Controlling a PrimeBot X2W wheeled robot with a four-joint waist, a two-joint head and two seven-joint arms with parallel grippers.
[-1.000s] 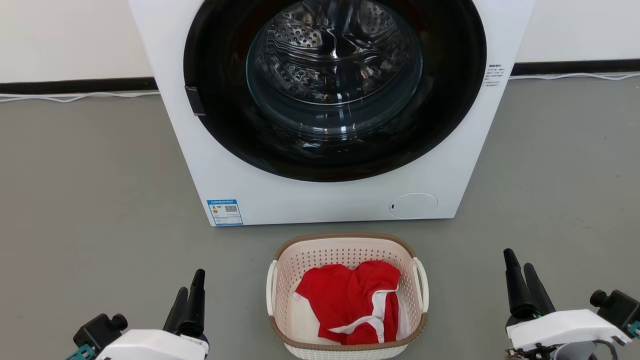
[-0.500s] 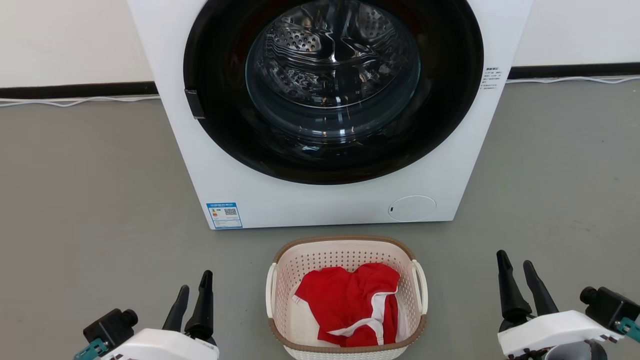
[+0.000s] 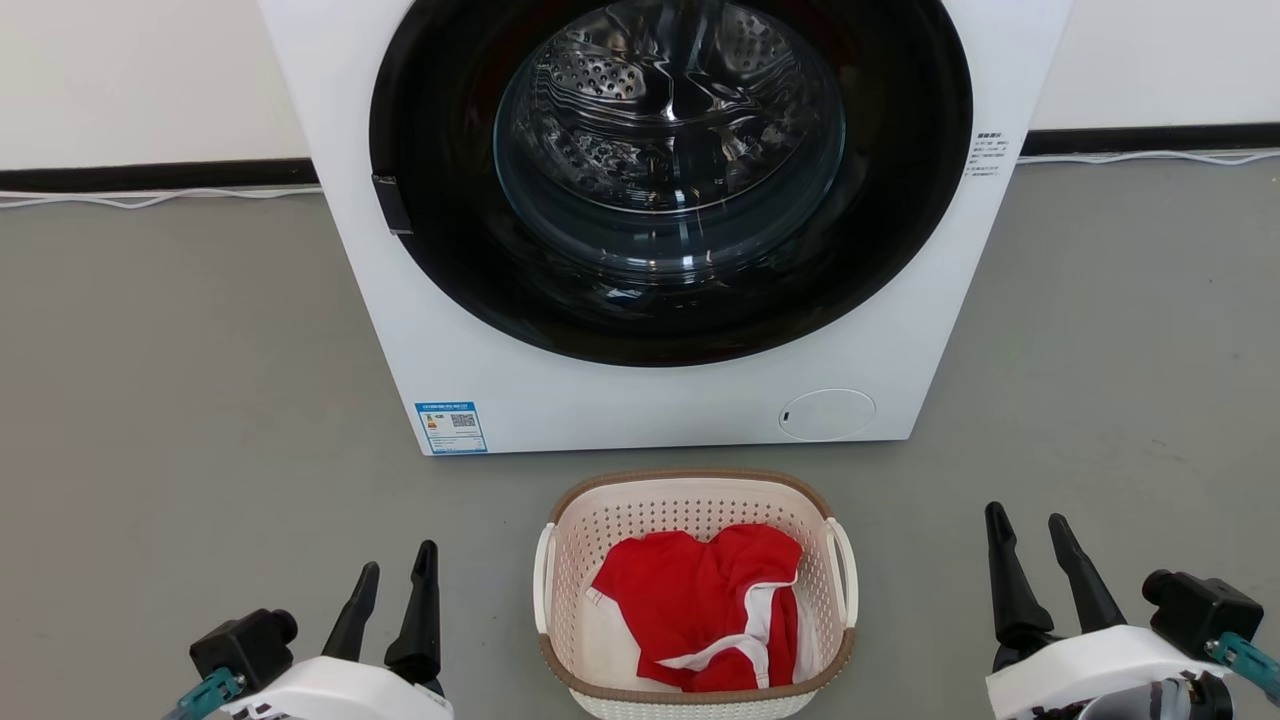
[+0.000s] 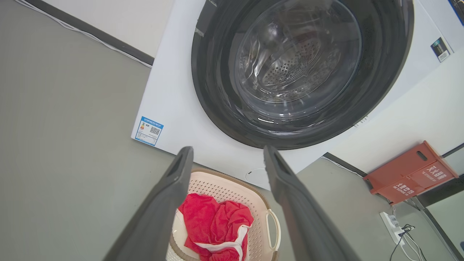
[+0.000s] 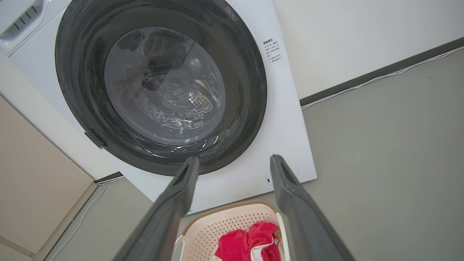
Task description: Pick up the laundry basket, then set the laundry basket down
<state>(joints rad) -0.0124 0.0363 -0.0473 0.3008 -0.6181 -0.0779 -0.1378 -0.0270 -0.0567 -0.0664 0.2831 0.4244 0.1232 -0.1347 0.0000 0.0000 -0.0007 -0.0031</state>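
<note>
The cream-white perforated laundry basket (image 3: 640,515) with a brown rim and white side handles stands on the grey floor in front of the washing machine. A red garment with white trim (image 3: 700,600) lies inside it. My left gripper (image 3: 397,560) is open at the lower left, a short way left of the basket and apart from it. At the lower right my right gripper (image 3: 1027,520) is open too, clear of the basket's right handle. The left wrist view has the basket (image 4: 232,188) between the open fingers (image 4: 174,181); the right wrist view shows the basket (image 5: 232,221) low between its fingers (image 5: 286,181).
The white front-loading washing machine (image 3: 900,330) with its dark round door stands just behind the basket. A white cable (image 3: 150,195) runs along the wall's black skirting. A red box (image 4: 409,174) and a power strip (image 4: 393,224) lie to the machine's right.
Both grippers have stayed open. Each has turned in place. The basket has not moved.
</note>
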